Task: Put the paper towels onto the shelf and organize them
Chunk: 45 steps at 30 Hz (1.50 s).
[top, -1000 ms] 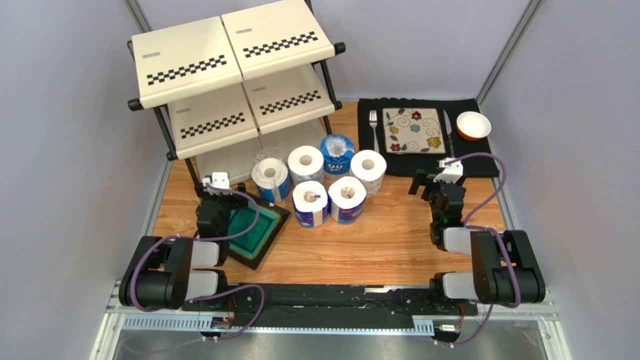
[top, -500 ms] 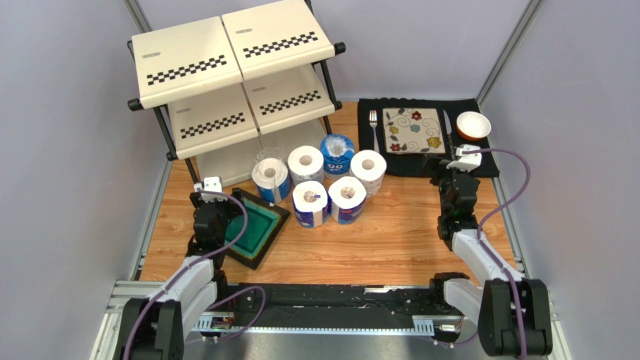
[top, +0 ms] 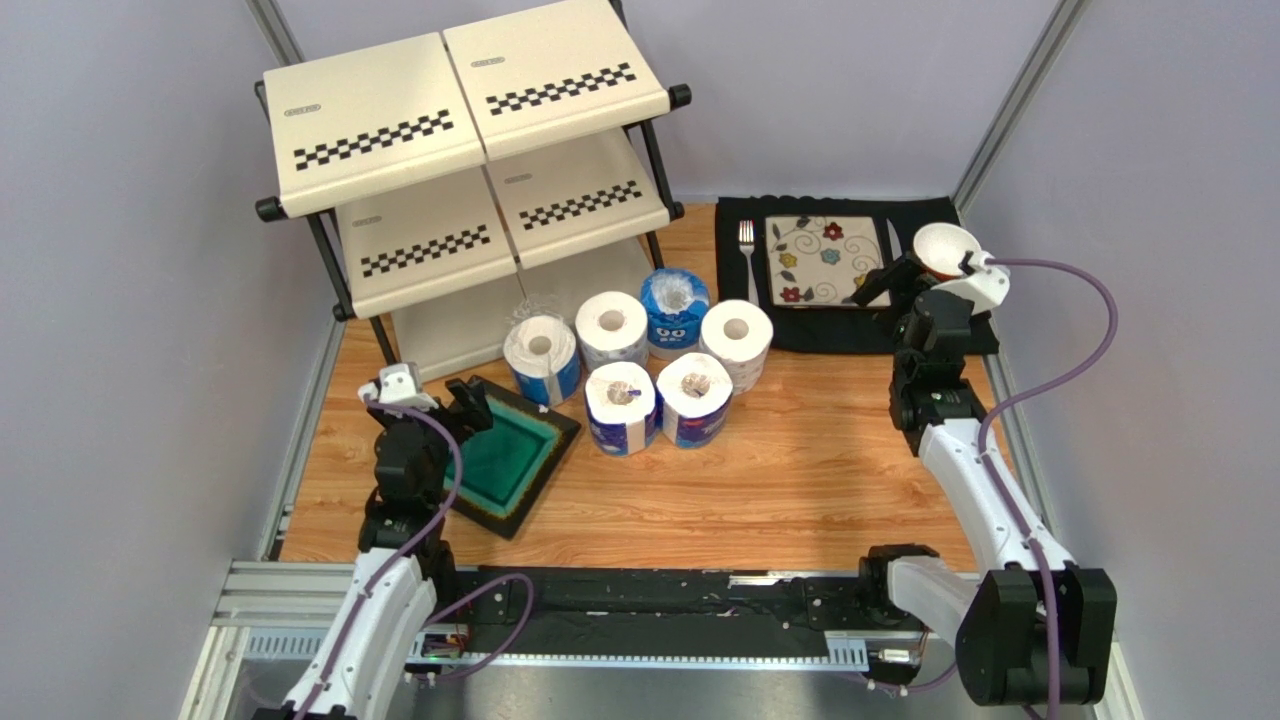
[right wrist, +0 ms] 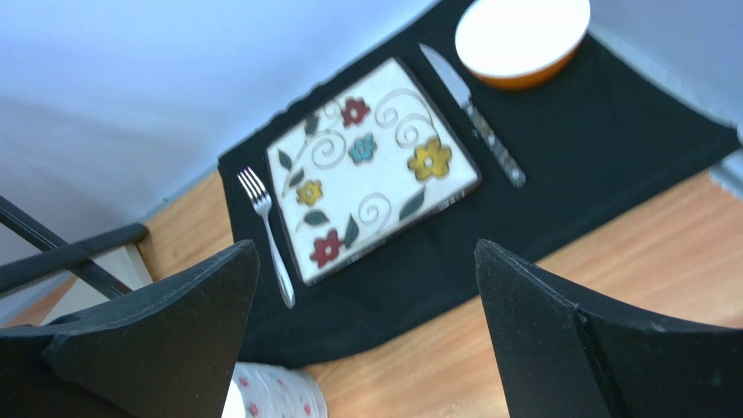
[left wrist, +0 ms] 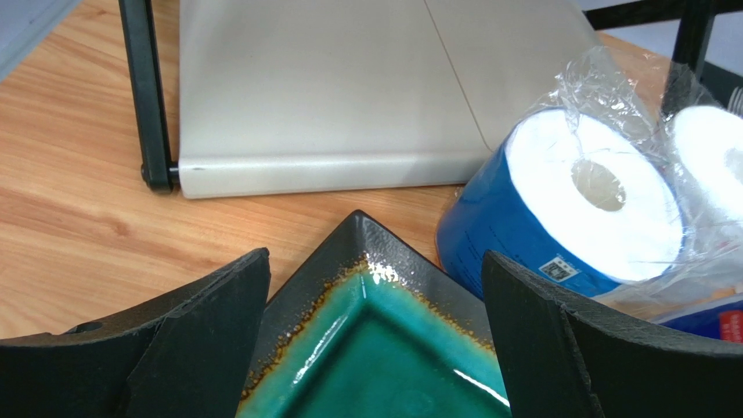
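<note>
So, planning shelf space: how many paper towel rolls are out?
6, all on the table by the shelf: back row leftmost, second, third, rightmost; front left, front right. None appears hidden.

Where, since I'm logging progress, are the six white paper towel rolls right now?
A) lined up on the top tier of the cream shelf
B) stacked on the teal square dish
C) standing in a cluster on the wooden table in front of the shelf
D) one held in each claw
C: the white paper towel rolls all stand clustered on the wooden table in front of the cream checkered three-tier shelf, whose visible panels are bare.
</note>
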{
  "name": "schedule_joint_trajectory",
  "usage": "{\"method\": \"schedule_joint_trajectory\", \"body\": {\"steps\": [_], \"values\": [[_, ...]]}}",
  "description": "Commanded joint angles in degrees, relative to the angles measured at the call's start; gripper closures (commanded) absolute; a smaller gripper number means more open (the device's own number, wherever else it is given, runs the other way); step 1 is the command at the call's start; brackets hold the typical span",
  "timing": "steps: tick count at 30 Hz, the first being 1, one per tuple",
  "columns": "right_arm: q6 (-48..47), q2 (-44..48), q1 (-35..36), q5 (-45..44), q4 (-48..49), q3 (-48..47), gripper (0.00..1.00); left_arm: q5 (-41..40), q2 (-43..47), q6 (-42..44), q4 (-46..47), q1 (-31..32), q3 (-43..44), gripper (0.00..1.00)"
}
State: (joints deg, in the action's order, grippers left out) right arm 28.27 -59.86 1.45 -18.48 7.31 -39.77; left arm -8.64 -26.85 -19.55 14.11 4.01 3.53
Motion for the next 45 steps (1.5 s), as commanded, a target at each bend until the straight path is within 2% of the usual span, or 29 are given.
{"method": "schedule_joint_trajectory", "body": {"steps": [1,6,11,13,15,16,17,19,25,26,28,29,30,32,36,45], "values": [[6.1,-0.3,0.1,1.3,-6.5,-1.3,0.01,-1.6,2.4,-8.0,-5.7,0.0,2.5,0.01],[7.1,-1.7,0.0,3.3,-15.3,-5.5,0.01,-2.3,2.5,-8.1,-8.0,0.0,3.6,0.01],[7.7,-5.1,0.0,10.1,-17.9,-8.8,0.01,-0.9,2.0,-10.7,-8.7,0.0,5.0,0.01],[8.3,-6.1,0.0,15.0,-18.2,-9.3,0.02,4.5,-0.4,-9.9,-8.4,0.0,6.5,0.03],[9.2,-6.9,0.0,17.6,-18.0,-9.2,0.03,10.3,-2.8,-8.2,-8.8,0.1,8.1,0.12],[9.6,-7.2,0.1,22.0,-18.0,-9.4,0.05,16.0,-5.6,-8.3,-10.1,0.1,10.5,0.14],[10.2,-8.2,0.4,23.0,-18.4,-10.1,0.06,17.9,-6.7,-9.5,-12.6,0.2,11.6,0.18],[10.0,-9.0,1.2,22.8,-20.8,-11.3,0.07,18.9,-6.8,-10.5,-12.6,2.2,11.2,0.18],[9.4,-8.1,3.2,20.5,-20.6,-10.9,0.06,9.7,-3.9,-12.2,-16.3,12.6,11.7,0.15],[9.5,-8.3,3.4,20.6,-20.5,-10.9,0.06,8.7,-4.3,-12.2,-17.4,16.6,12.2,0.15],[9.6,-8.6,3.5,20.6,-20.3,-10.6,0.06,1.2,-6.3,-11.8,-18.3,21.8,14.0,0.15],[9.7,-8.6,3.6,20.6,-20.3,-10.3,0.06,-1.8,-7.1,-11.2,-18.8,27.2,14.7,0.15],[9.7,-8.6,3.6,20.5,-20.1,-10.2,0.06,-7.3,-8.2,-10.9,-18.9,29.8,15.9,0.15],[9.9,-8.6,3.6,20.2,-19.8,-9.5,0.06,-11.4,-12.6,-10.0,-18.1,35.6,17.4,0.14],[9.9,-8.6,3.6,20.0,-20.3,-9.7,0.06,-15.8,-21.6,-10.7,-16.5,39.1,21.4,0.14],[9.6,-7.1,3.6,19.3,-20.8,-9.4,0.05,-15.8,-28.5,-10.4,-13.5,39.2,26.7,0.13]]}}
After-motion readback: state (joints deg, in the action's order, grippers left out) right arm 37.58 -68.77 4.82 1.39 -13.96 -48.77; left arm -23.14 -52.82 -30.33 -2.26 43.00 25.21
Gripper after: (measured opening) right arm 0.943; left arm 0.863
